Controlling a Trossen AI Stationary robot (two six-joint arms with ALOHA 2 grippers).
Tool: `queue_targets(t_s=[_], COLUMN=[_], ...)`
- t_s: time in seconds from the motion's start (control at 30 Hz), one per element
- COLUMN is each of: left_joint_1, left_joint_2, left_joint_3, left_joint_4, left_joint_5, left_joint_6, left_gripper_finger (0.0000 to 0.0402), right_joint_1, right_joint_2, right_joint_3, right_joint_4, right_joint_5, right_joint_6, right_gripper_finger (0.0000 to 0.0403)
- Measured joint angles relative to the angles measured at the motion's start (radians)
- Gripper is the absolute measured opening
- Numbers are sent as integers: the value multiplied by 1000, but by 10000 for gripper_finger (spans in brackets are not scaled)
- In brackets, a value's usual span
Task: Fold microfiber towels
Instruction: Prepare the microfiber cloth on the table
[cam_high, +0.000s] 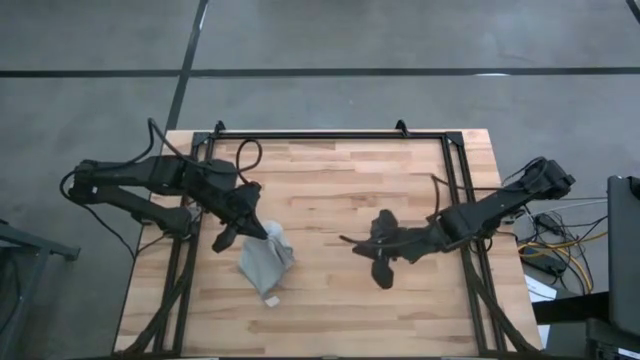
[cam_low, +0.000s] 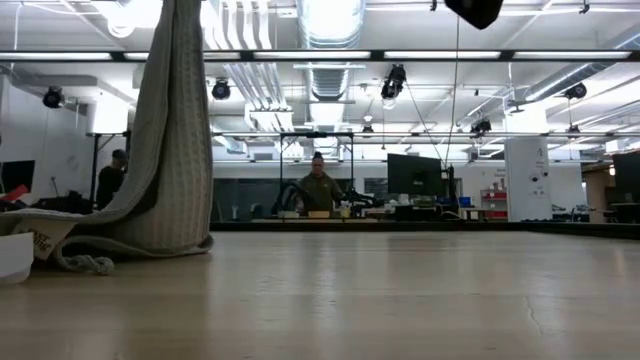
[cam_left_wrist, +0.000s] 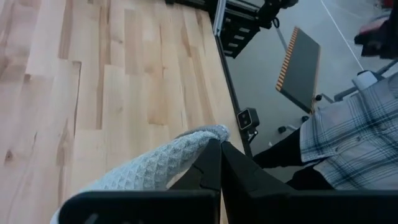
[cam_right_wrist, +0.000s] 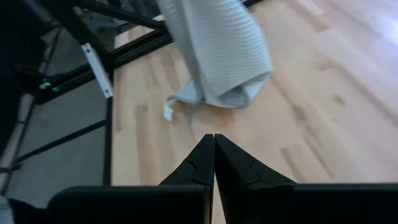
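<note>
The table (cam_high: 330, 190) is a butcher-block top of pale wooden strips with a black metal frame along its edges, standing on a grey floor (cam_high: 100, 60). The low view looks across it into a large workshop with strip lights, ceiling ducts, monitors and a person (cam_low: 318, 188) at a far bench; another person in a plaid shirt (cam_left_wrist: 354, 124) shows beside the table in the left wrist view.

The towel (cam_high: 266, 262) is a soft grey-green cloth with a waffle weave. It hangs from the left gripper (cam_high: 262, 230), whose fingers are pressed together on its top edge, and its lower part rests bunched on the wood just below that gripper. From the low view it is a tall drape with a crumpled foot; that view, the right wrist view and the high view show the small white tag (cam_right_wrist: 168, 112) at the bottom corner touching the tabletop.

The right gripper (cam_high: 350, 241) hovers over bare wood, well apart from the towel, which lies ahead of it. Its fingers (cam_right_wrist: 202, 163) meet with nothing between them.
</note>
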Motion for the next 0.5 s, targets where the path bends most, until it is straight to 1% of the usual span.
queue_targets(t_s=[0.13, 0.23, 0.37, 0.5], left_joint_1=[0, 0, 0, 0], left_joint_2=[-5, -6, -6, -7], left_joint_3=[0, 0, 0, 0], left_joint_4=[26, 51, 64, 62], left_joint_5=[0, 1, 2, 4], left_joint_6=[1, 1, 1, 1], left_gripper_finger=[0, 0, 0, 0], right_joint_1=[0, -3, -10, -14], right_joint_2=[56, 110, 185, 267], right_joint_3=[0, 0, 0, 0], right_joint_4=[75, 100, 121, 149], right_joint_5=[-35, -65, -72, -73], right_joint_6=[-3, 5, -26, 0], right_gripper_finger=[10, 20, 40, 42])
